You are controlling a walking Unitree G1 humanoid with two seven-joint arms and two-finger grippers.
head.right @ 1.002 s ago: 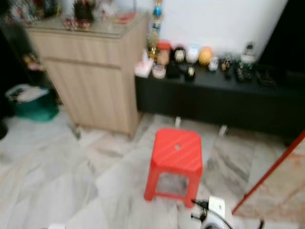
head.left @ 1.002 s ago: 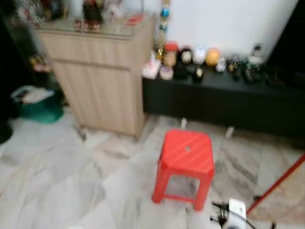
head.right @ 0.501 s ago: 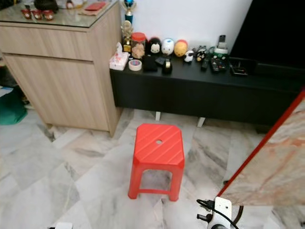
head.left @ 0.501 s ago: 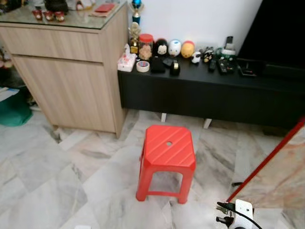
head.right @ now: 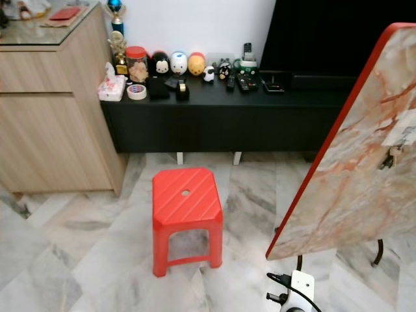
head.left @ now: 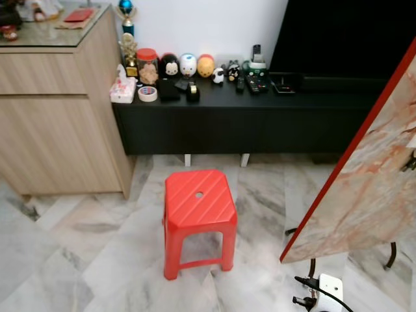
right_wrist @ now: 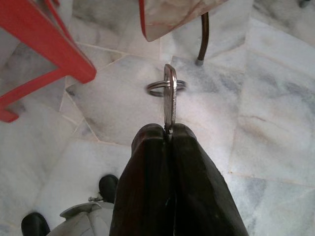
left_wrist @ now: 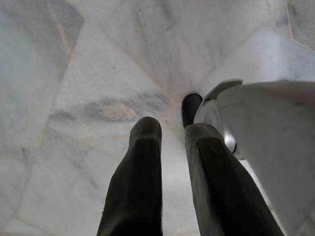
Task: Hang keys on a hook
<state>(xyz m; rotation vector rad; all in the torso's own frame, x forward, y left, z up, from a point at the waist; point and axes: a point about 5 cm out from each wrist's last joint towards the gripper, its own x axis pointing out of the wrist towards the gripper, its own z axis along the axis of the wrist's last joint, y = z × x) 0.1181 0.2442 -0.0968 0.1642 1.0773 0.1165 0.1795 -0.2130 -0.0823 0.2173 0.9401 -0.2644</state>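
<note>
Open marble floor (head.left: 78,260) lies left of the red stool (head.left: 198,218); the tilted marble-patterned board (head.left: 364,182) blocks the right.

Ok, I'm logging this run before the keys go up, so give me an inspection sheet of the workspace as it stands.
Surface: marble tile floor, bare where it shows.
Job's things: key on a ring, edge-on, pinched in the right gripper; hook on the tilted tabletop.
Clutter: red stool mid-floor; jar, figurines, tape roll and remotes on the black TV bench.
Grippers: right shut on the key, above the floor; left gripper hangs over the floor, fingers slightly apart, holding nothing.
Cables: black cable at a white unit at the lower edge.
Surroundings: wooden cabinet on the left; red-edged marble-pattern tabletop, tilted, on the right.
</note>
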